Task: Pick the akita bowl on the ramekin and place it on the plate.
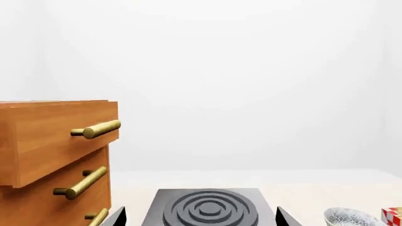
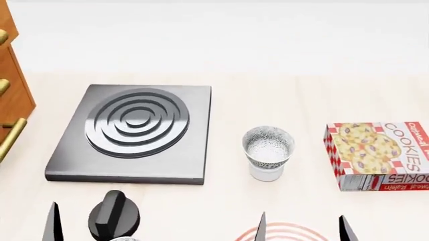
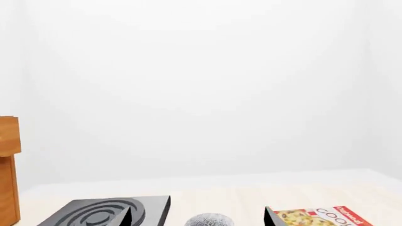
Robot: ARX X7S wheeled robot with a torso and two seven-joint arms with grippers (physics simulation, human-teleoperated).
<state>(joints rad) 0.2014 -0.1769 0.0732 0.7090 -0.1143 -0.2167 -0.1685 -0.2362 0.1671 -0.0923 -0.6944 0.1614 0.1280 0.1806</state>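
Hovering at the head view's lower left, left end effector [image 2: 87, 221] spread open, holding nothing. Sitting right of center atop the ramekin [image 2: 266, 172], akita bowl [image 2: 268, 144]. Peeking in at bottom edge, plate [image 2: 280, 234], framed by the right end effector [image 2: 303, 228], likewise open.

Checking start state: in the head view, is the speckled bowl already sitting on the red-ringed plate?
No. The akita bowl sits on the ramekin, apart from the plate.
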